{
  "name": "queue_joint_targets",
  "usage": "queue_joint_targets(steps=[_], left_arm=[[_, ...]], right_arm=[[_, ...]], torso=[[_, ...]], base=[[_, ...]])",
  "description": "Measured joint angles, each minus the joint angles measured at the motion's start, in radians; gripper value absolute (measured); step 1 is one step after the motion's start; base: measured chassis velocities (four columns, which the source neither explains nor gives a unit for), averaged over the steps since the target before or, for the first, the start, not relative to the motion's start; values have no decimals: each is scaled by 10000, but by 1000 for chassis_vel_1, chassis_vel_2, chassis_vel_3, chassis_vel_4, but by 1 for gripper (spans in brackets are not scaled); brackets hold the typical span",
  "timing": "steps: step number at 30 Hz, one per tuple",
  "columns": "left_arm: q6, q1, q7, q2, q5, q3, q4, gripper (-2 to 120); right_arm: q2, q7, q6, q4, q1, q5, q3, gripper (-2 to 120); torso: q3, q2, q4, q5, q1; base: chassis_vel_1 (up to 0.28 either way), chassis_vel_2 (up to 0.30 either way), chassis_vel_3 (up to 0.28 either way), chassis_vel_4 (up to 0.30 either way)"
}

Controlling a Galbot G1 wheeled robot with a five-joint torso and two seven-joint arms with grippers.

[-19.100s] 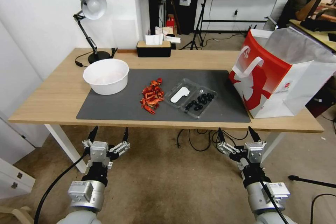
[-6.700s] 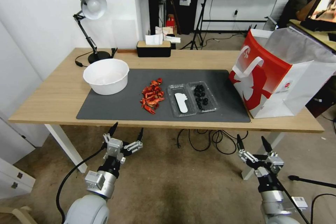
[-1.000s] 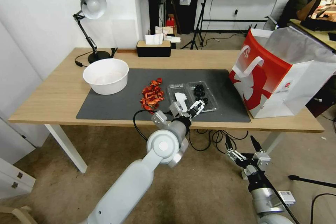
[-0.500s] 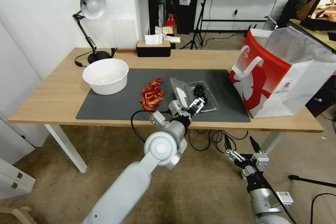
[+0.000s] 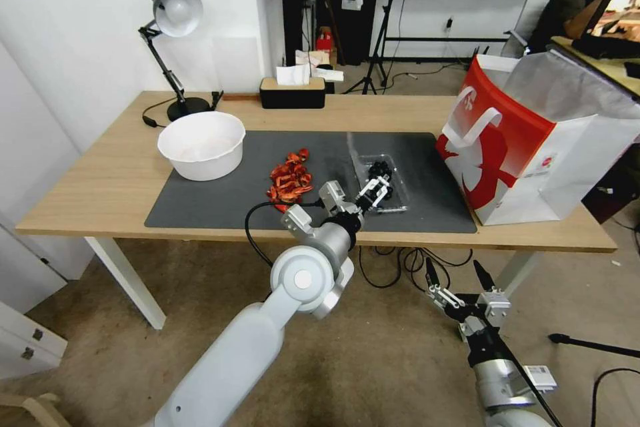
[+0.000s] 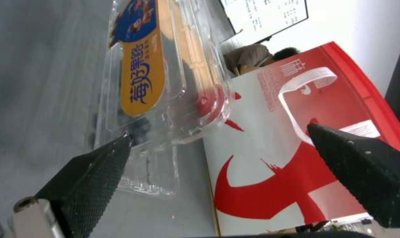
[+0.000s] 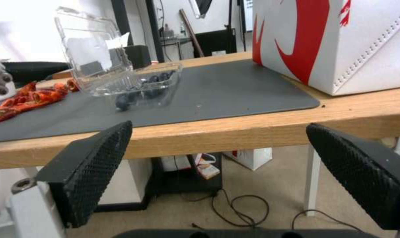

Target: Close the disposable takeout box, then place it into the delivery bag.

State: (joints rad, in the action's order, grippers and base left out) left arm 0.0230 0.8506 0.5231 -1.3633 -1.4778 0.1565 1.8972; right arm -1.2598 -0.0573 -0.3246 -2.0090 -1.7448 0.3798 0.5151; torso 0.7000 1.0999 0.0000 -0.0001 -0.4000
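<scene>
The disposable takeout box [image 5: 385, 184] lies on the dark mat, its base holding small black round pieces. Its clear lid [image 5: 355, 155] stands nearly upright on the hinge; the lid [image 6: 142, 76] carries an orange-and-blue label in the left wrist view. My left gripper [image 5: 357, 191] is open just in front of the box, and one finger [image 6: 94, 175] touches the lid's edge. From the right wrist view, the box [image 7: 120, 76] is half open. The red-and-white delivery bag [image 5: 527, 147] stands open at the table's right end. My right gripper [image 5: 460, 283] hangs open below the table's front edge.
A pile of red crayfish pieces [image 5: 289, 183] lies left of the box, and a white bowl [image 5: 201, 143] sits farther left. A desk lamp [image 5: 175, 13] and a black tissue box [image 5: 293, 90] stand at the back. The dark mat [image 5: 220, 203] covers the table's middle.
Over the last second the lid has swung up from leaning left to nearly upright, as my left gripper pushed forward and right. The right arm has barely moved.
</scene>
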Motion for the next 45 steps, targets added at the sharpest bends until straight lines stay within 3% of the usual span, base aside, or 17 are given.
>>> queue_joint_targets(steps=[34, 45], left_arm=[[54, -447, -701, 176, 145, 57, -135, 100], [264, -924, -736, -111, 316, 466, -792, 100]], right_arm=[[-176, 10, -150, -154, -159, -164, 98, 100], [-267, 4, -156, -440, -360, -212, 147, 100]], torso=[[-1, 0, 0, 1, 1], [0, 1, 0, 0, 1]], base=[[0, 0, 0, 0], [0, 0, 0, 0]])
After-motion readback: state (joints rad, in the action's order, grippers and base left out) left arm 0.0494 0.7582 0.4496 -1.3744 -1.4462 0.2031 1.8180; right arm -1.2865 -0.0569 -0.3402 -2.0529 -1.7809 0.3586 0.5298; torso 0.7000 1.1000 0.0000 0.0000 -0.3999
